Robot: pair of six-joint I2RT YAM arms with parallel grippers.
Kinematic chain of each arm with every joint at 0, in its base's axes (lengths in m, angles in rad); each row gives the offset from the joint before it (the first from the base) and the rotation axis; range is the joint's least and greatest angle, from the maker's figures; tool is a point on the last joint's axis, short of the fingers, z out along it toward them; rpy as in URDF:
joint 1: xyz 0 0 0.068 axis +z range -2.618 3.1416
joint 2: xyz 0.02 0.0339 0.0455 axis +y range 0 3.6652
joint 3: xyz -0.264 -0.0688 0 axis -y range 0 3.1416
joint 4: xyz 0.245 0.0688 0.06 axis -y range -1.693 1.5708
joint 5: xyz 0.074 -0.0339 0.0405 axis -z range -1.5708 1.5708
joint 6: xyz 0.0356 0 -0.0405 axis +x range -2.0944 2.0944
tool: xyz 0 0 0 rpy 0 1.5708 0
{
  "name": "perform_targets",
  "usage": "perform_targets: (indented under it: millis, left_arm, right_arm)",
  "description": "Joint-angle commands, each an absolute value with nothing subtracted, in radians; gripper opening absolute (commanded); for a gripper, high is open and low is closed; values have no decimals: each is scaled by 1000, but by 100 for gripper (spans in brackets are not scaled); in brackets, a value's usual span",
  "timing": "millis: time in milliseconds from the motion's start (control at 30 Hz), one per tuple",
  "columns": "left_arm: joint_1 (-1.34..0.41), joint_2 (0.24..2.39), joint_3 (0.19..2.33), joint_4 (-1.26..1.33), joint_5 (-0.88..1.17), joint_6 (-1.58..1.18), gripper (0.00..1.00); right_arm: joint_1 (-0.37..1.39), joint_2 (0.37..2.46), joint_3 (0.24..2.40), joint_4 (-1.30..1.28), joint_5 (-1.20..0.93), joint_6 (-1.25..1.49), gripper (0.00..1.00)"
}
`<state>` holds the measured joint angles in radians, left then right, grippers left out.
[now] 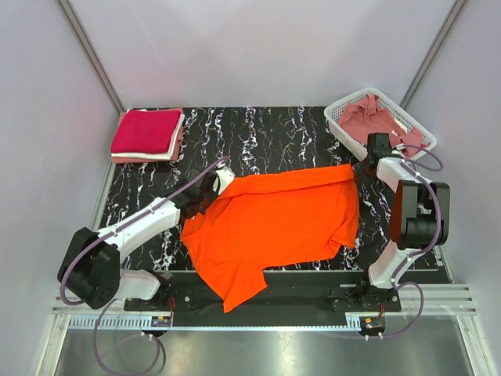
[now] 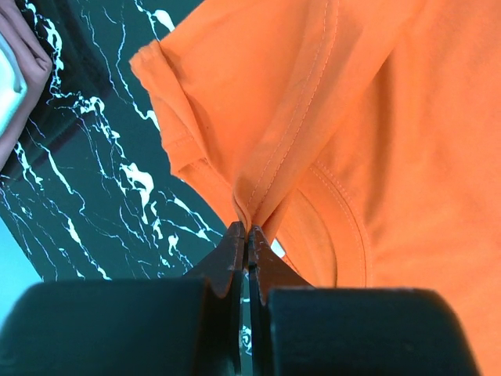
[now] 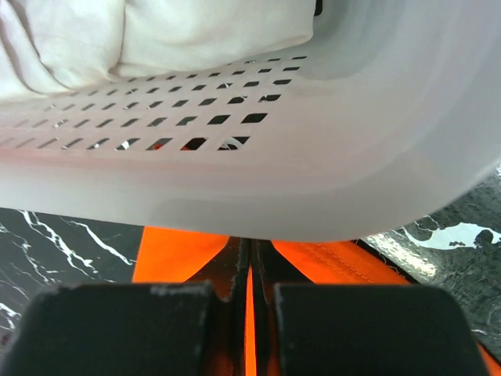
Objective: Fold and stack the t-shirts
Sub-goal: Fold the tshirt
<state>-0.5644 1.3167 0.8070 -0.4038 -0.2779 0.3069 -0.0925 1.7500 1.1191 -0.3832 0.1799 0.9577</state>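
Top external: high behind the arm bases, looking down over the whole black, white-veined marble-pattern table [image 1: 297, 129]. Left wrist: close on the bright orange cloth t-shirt [image 2: 391, 141]. Right wrist: close against the white plastic lattice basket [image 3: 313, 172], far right corner. All share the t-shirt.

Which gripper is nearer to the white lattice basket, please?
Right. The right gripper sits beside the lattice basket, pinching the orange t-shirt; the left gripper grips the shirt's opposite side.

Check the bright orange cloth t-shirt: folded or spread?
Spread, not folded: the bright orange cloth t-shirt lies open across the black marbled tabletop, a sleeve sticking out.
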Motion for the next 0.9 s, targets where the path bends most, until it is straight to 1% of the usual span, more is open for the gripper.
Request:
perform_targets:
  millis: [0,200,333,567,867]
  left_arm:
    - [-580,1270,841,-437,-310,311,0]
    - [-600,1253,830,-477,-305,295,0]
    - [-612,1265,815,-485,-295,285,0]
    - [-623,1243,805,-520,-287,275,0]
    - [-650,1238,824,-618,-196,201,0]
  right_arm:
    - [-97,1755,1106,-351,175,887,2]
    - [-97,1747,1059,-316,161,871,4]
    - [-97,1744,1042,-305,155,876,8]
    - [-97,1724,1017,-305,152,885,9]
    - [-97,1720,1011,-308,156,879,11]
